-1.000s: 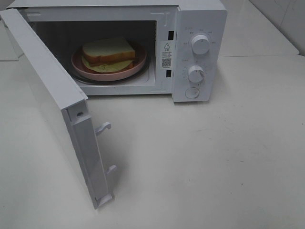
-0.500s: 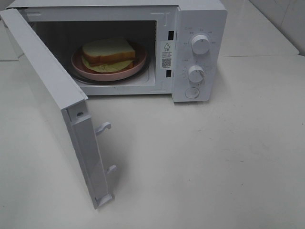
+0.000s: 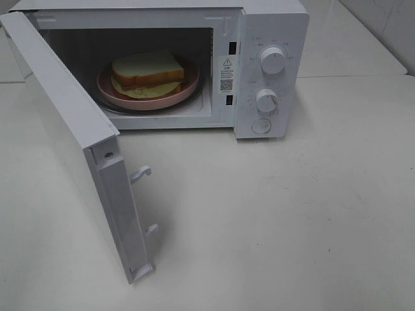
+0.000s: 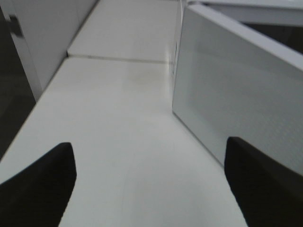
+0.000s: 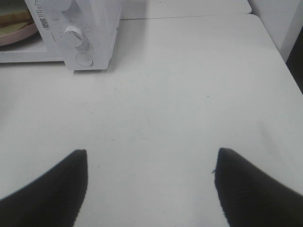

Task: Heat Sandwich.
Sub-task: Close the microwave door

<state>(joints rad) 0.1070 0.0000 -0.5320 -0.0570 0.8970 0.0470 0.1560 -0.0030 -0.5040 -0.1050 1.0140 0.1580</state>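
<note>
Tan-crust sandwich (image 3: 148,71) in microwave (image 3: 275,29), far fr. right gripper (image 5: 151,151).

A white microwave oven (image 3: 269,39) stands at the back of a pale desk (image 3: 292,214). Its door (image 3: 65,142) is swung wide open to the left, with two latch hooks (image 3: 141,173) on its free edge. A round pink plate (image 3: 192,83) lies inside the cavity. The control panel on the right has an upper knob (image 3: 273,59), a lower knob (image 3: 266,101) and a round button (image 3: 261,126) below them.
</note>
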